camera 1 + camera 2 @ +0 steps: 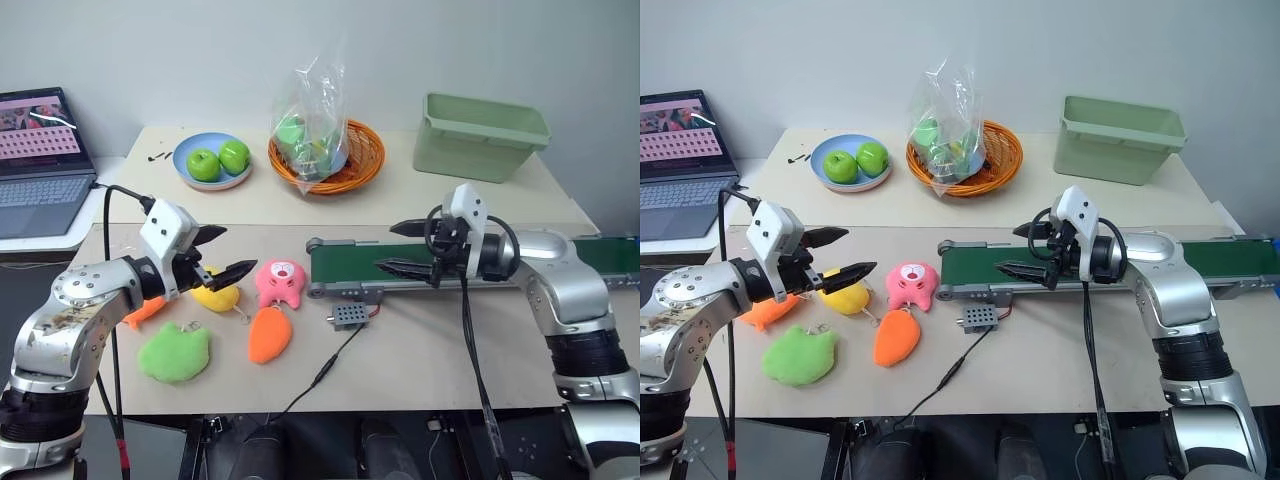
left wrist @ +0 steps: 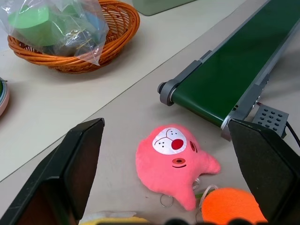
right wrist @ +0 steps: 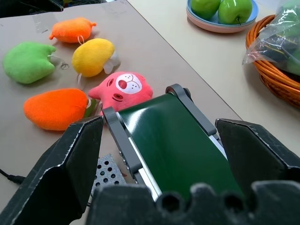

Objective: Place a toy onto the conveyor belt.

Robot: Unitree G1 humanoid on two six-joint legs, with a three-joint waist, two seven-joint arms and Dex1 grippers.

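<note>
Green plush (image 1: 174, 352) near table edge (image 1: 330, 408)

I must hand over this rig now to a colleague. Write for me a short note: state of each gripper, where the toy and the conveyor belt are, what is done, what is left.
Left gripper: open, empty, above the plush toys on the table's left part.
Right gripper: open, empty, over the near end of the conveyor belt.
The toy, a small orange plush, lies on the table beside the yellow plush, partly behind the left arm in the head views.
The belt carries nothing yet.
Done: nothing picked up.
Left: grasp the toy, probably with the left gripper, and set it on the belt.
</note>
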